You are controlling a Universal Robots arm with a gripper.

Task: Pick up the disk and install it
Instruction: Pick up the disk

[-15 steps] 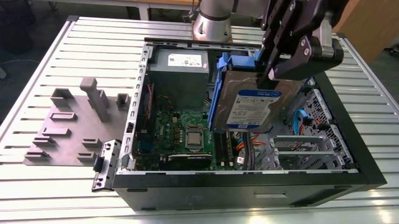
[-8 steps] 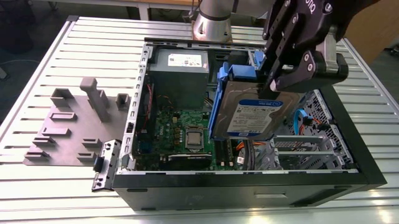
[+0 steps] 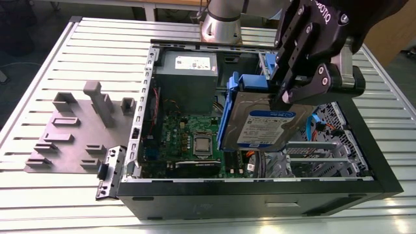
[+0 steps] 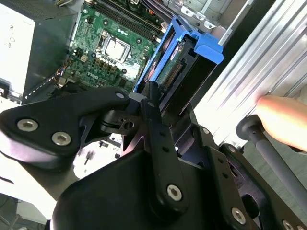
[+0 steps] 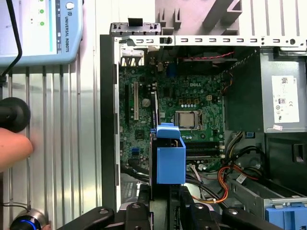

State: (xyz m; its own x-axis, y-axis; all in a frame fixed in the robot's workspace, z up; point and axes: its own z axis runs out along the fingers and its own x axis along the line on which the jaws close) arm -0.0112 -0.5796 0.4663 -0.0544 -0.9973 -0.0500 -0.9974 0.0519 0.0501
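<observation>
The disk (image 3: 268, 127), a silver hard drive with a white-and-blue label in a blue plastic carrier, hangs upright above the open computer case (image 3: 260, 187). My gripper (image 3: 288, 99) is shut on its upper edge, over the right half of the case in the exterior view. In the second wrist view the disk (image 4: 178, 64) shows edge-on beyond the gripper (image 4: 152, 98), with the motherboard below. In the first wrist view the blue carrier end (image 5: 170, 158) of the disk sticks out past the gripper (image 5: 165, 203), over the motherboard (image 5: 192, 115).
The power supply (image 3: 187, 73) sits at the back of the case, and a metal drive cage (image 3: 318, 156) at the exterior view's right. A grey fixture plate (image 3: 71, 131) lies to the case's left. A person's hand (image 5: 12, 146) rests on the slatted table near a teach pendant (image 5: 38, 28).
</observation>
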